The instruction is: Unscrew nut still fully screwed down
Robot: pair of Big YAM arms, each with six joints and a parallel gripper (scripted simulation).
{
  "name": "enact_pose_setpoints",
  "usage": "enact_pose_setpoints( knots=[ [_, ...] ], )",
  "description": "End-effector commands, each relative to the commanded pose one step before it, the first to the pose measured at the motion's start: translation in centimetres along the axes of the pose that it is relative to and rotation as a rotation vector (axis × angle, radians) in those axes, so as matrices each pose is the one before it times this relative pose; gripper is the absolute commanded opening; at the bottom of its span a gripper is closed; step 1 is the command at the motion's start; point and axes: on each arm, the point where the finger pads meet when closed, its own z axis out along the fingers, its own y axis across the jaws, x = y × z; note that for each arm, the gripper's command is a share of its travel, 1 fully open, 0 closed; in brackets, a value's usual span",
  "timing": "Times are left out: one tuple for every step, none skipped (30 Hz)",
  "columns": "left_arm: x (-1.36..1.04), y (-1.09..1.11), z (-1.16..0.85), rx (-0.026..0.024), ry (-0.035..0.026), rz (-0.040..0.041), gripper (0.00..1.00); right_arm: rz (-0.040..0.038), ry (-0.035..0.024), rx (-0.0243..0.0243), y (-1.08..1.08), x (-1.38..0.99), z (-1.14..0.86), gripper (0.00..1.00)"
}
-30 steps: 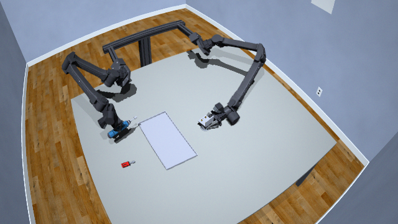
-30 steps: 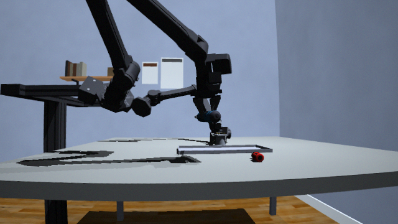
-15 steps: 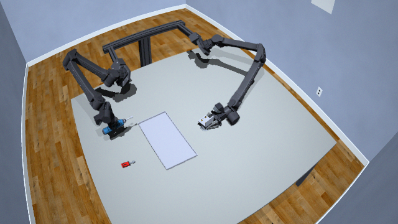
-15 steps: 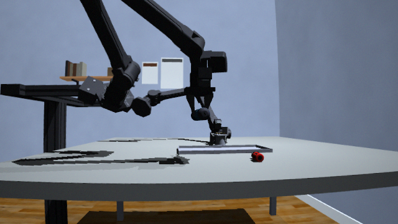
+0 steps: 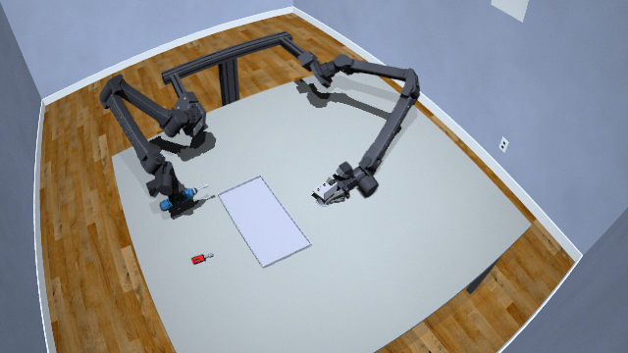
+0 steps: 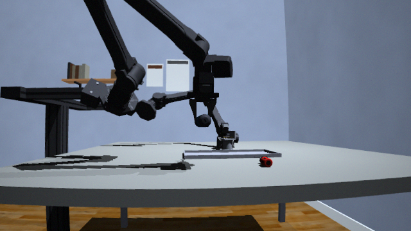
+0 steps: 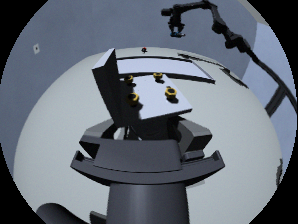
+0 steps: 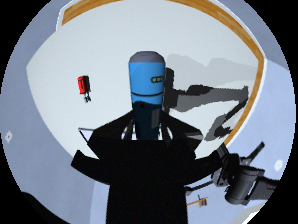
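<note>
The joint module (image 5: 318, 197) is a pale block with a flat bracket (image 7: 156, 92) carrying several brass nuts (image 7: 170, 92). It stands on the table to the right of the white mat (image 5: 263, 221). My left gripper (image 5: 328, 196) is shut on the module's base, and the left wrist view (image 7: 143, 137) shows the base between the fingers. My right gripper (image 5: 178, 200) is shut on the blue-barrelled nut driver (image 5: 169, 203), well above the table to the left of the mat. The right wrist view (image 8: 148, 123) shows the barrel (image 8: 148, 79) sticking out past the fingers. The driver is far from the module.
A small red-handled tool (image 5: 201, 258) lies on the table in front of the mat and also shows in the exterior view (image 6: 266, 162). A small silver tip sticks out of the driver. The dark gantry frame (image 5: 228, 59) stands at the table's back edge.
</note>
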Motion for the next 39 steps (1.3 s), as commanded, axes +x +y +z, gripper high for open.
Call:
enact_pose_setpoints(
  knots=[
    [-0.511, 0.414, 0.068, -0.00481, -0.00191, 0.01001, 0.59, -0.01080, -0.00294, -0.00756, 0.317, 0.044, 0.806, 0.42],
    [0.000, 0.000, 0.000, 0.00000, 0.00000, 0.00000, 0.59, -0.00002, 0.00001, 0.00002, 0.000, 0.004, 0.210, 0.42],
    [0.000, 0.000, 0.000, 0.00000, 0.00000, 0.00000, 0.59, 0.00676, -0.00308, -0.00676, 0.400, -0.350, -0.033, 0.42],
    [0.000, 0.000, 0.000, 0.00000, 0.00000, 0.00000, 0.59, -0.00043, 0.00156, -0.02188, 0.828, -0.075, -0.538, 0.42],
    [0.000, 0.000, 0.000, 0.00000, 0.00000, 0.00000, 0.59, 0.00797, -0.00358, -0.02043, 0.333, -0.286, -0.601, 0.42],
    [0.000, 0.000, 0.000, 0.00000, 0.00000, 0.00000, 0.59, 0.00517, -0.00293, -0.00486, 0.020, -0.190, -0.166, 0.42],
    [0.000, 0.000, 0.000, 0.00000, 0.00000, 0.00000, 0.59, 0.00000, 0.00000, 0.00000, 0.000, 0.000, 0.000, 0.42],
    [0.000, 0.000, 0.000, 0.00000, 0.00000, 0.00000, 0.59, 0.00000, 0.00000, 0.00000, 0.000, 0.000, 0.000, 0.42],
    [0.000, 0.000, 0.000, 0.00000, 0.00000, 0.00000, 0.59, -0.00669, 0.00201, 0.03637, -1.001, 0.302, 1.171, 0.42],
    [0.000, 0.000, 0.000, 0.00000, 0.00000, 0.00000, 0.59, -0.01127, 0.00500, 0.01587, -0.540, 0.503, 0.633, 0.42],
    [0.000, 0.000, 0.000, 0.00000, 0.00000, 0.00000, 0.59, -0.00172, 0.00082, 0.00173, -0.106, 0.090, 0.250, 0.42],
    [0.000, 0.000, 0.000, 0.00000, 0.00000, 0.00000, 0.59, -0.00002, 0.00002, 0.00002, -0.004, 0.000, 0.209, 0.42],
    [0.000, 0.000, 0.000, 0.00000, 0.00000, 0.00000, 0.59, -0.00002, 0.00002, 0.00002, -0.004, 0.000, 0.209, 0.42],
    [0.000, 0.000, 0.000, 0.00000, 0.00000, 0.00000, 0.59, 0.00333, -0.00170, -0.00342, 0.203, -0.181, 0.130, 0.42],
    [0.000, 0.000, 0.000, 0.00000, 0.00000, 0.00000, 0.59, 0.00253, -0.00134, -0.00261, 0.156, -0.139, 0.150, 0.42],
    [0.000, 0.000, 0.000, 0.00000, 0.00000, 0.00000, 0.59, -0.00005, -0.00002, 0.00002, -0.004, 0.000, 0.211, 0.42],
    [0.000, 0.000, 0.000, 0.00000, 0.00000, 0.00000, 0.59, -0.00230, 0.00119, 0.00236, -0.147, 0.125, 0.263, 0.42],
    [0.000, 0.000, 0.000, 0.00000, 0.00000, 0.00000, 0.59, -0.00229, 0.00123, 0.00237, -0.148, 0.126, 0.262, 0.42],
    [0.000, 0.000, 0.000, 0.00000, 0.00000, 0.00000, 0.59, -0.00050, 0.00028, 0.00052, -0.035, 0.027, 0.221, 0.42],
    [0.000, 0.000, 0.000, 0.00000, 0.00000, 0.00000, 0.59, 0.00155, -0.00088, -0.00163, 0.097, -0.088, 0.174, 0.42],
    [0.000, 0.000, 0.000, 0.00000, 0.00000, 0.00000, 0.59, -0.00144, 0.00090, -0.01709, 0.731, -0.046, -0.386, 0.42],
    [0.000, 0.000, 0.000, 0.00000, 0.00000, 0.00000, 0.59, 0.00515, -0.00326, -0.02294, 0.500, -0.214, -0.654, 0.42],
    [0.000, 0.000, 0.000, 0.00000, 0.00000, 0.00000, 0.59, 0.00823, -0.00496, -0.00840, 0.087, -0.325, -0.280, 0.42],
    [0.000, 0.000, 0.000, 0.00000, 0.00000, 0.00000, 0.59, 0.00000, 0.00000, 0.00000, 0.000, 0.000, 0.000, 0.42],
    [0.000, 0.000, 0.000, 0.00000, 0.00000, 0.00000, 0.59, 0.00000, 0.00000, 0.00000, 0.000, 0.000, 0.000, 0.42],
    [0.000, 0.000, 0.000, 0.00000, 0.00000, 0.00000, 0.59, -0.00536, 0.00315, 0.03388, -0.914, 0.254, 1.111, 0.42],
    [0.000, 0.000, 0.000, 0.00000, 0.00000, 0.00000, 0.59, -0.00696, 0.00398, 0.01474, -0.468, 0.336, 0.594, 0.42],
    [0.000, 0.000, 0.000, 0.00000, 0.00000, 0.00000, 0.59, -0.00148, 0.00087, 0.00156, -0.099, 0.084, 0.240, 0.42],
    [0.000, 0.000, 0.000, 0.00000, 0.00000, 0.00000, 0.59, -0.00042, 0.00026, 0.00045, -0.031, 0.024, 0.218, 0.42],
    [0.000, 0.000, 0.000, 0.00000, 0.00000, 0.00000, 0.59, 0.00145, -0.00088, -0.00155, 0.094, -0.085, 0.178, 0.42],
    [0.000, 0.000, 0.000, 0.00000, 0.00000, 0.00000, 0.59, 0.00183, -0.00115, -0.00197, 0.120, -0.108, 0.171, 0.42],
    [0.000, 0.000, 0.000, 0.00000, 0.00000, 0.00000, 0.59, 0.00094, -0.00062, -0.00102, 0.061, -0.057, 0.190, 0.42],
    [0.000, 0.000, 0.000, 0.00000, 0.00000, 0.00000, 0.59, -0.00036, 0.00020, 0.00037, -0.026, 0.020, 0.217, 0.42],
    [0.000, 0.000, 0.000, 0.00000, 0.00000, 0.00000, 0.59, -0.00113, 0.00071, 0.00122, -0.080, 0.066, 0.233, 0.42],
    [0.000, 0.000, 0.000, 0.00000, 0.00000, 0.00000, 0.59, -0.00083, 0.00053, 0.00090, -0.059, 0.049, 0.226, 0.42],
    [0.000, 0.000, 0.000, 0.00000, 0.00000, 0.00000, 0.59, 0.00007, -0.00006, -0.00008, 0.002, -0.005, 0.208, 0.42],
    [0.000, 0.000, 0.000, 0.00000, 0.00000, 0.00000, 0.59, 0.00083, -0.00057, -0.00091, 0.055, -0.051, 0.193, 0.42],
    [0.000, 0.000, 0.000, 0.00000, 0.00000, 0.00000, 0.59, -0.00819, 0.00440, -0.01769, 0.681, 0.286, -0.393, 0.42],
    [0.000, 0.000, 0.000, 0.00000, 0.00000, 0.00000, 0.59, 0.00600, -0.00522, -0.01725, 0.355, -0.272, -0.525, 0.42]
  ],
)
